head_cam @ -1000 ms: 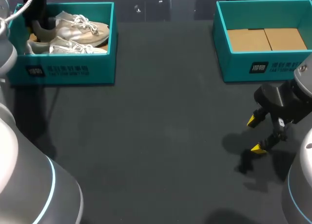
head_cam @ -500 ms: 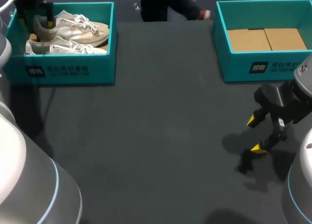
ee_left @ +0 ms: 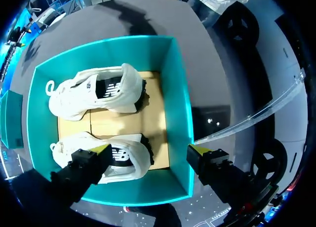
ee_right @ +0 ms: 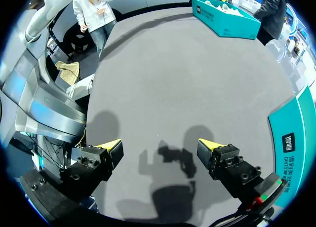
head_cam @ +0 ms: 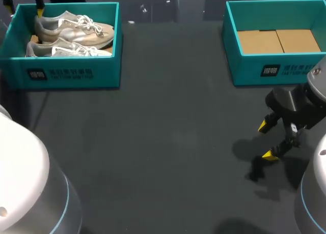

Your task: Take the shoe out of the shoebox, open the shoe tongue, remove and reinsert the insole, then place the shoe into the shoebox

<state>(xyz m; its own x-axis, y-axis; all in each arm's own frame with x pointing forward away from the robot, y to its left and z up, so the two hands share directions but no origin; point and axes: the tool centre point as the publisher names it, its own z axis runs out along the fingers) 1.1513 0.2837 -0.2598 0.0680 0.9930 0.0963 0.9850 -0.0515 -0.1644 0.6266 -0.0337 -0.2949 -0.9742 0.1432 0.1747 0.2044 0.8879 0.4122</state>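
Two pale sneakers lie side by side in the teal shoebox [head_cam: 66, 74] at the back left, one [head_cam: 76, 29] farther back, the other [head_cam: 69, 50] nearer. My left gripper [head_cam: 23, 9] hangs open over the heel end of that box, holding nothing. From the left wrist, one yellow-tipped finger [ee_left: 101, 149] sits above the heel of one sneaker [ee_left: 116, 160]. The other finger lies outside the box wall [ee_left: 180, 113], and the second sneaker [ee_left: 96, 91] lies ahead. My right gripper [head_cam: 266, 140] stands open and empty above the bare mat at the right; in its own view [ee_right: 160, 145] only its shadow lies below.
A second teal shoebox [head_cam: 275, 71] with a bare cardboard floor stands at the back right, just beyond my right gripper; its corner [ee_right: 296, 138] shows beside the right fingers. A dark grey mat [head_cam: 168, 142] covers the table between the boxes.
My left gripper has opened and lifted up and back out of the left box, away from the shoes' heels. Both sneakers stay in the box. The right arm has not moved.
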